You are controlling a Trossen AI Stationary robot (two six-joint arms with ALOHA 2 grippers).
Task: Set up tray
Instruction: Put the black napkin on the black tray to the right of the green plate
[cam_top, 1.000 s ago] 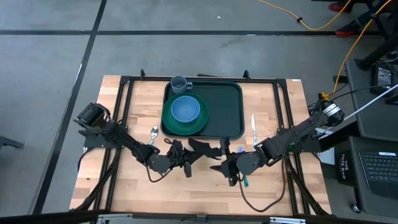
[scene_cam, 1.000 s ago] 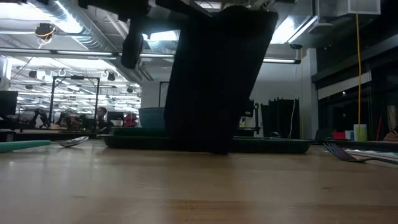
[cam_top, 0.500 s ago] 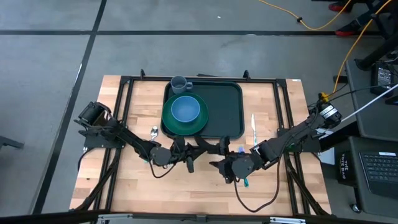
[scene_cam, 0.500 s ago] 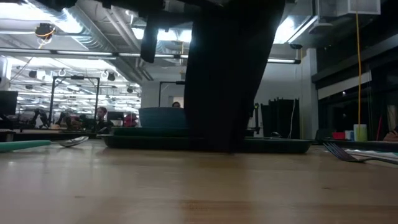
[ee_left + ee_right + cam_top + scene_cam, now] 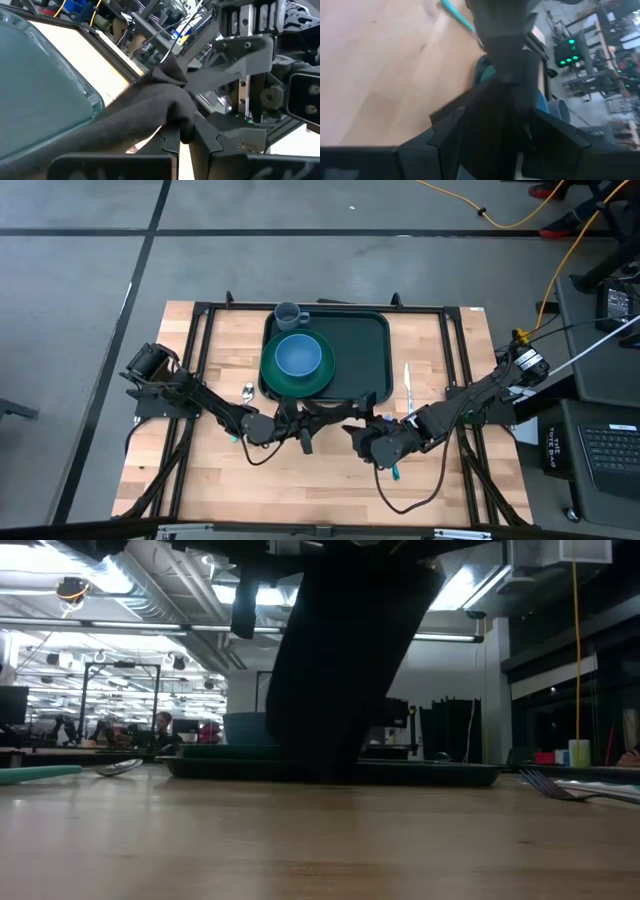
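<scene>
The tray [image 5: 345,358] lies flat at 12 o'clock on my surface [image 5: 220,475], its near edge just beyond both my pincers. On its 9 o'clock half sits a green plate [image 5: 297,376] carrying a blue bowl [image 5: 298,355], and a blue mug [image 5: 288,314] stands at the tray's far corner. At 3 o'clock of the tray lies a knife [image 5: 407,384]; at 9 o'clock, a spoon [image 5: 247,391]. A dark cloth [image 5: 150,107] hangs between my 2 pincers. My left pincer [image 5: 308,423] is clamped tight on 1 end. My right pincer [image 5: 352,431] has its fingers partly open, the cloth bunched between them.
</scene>
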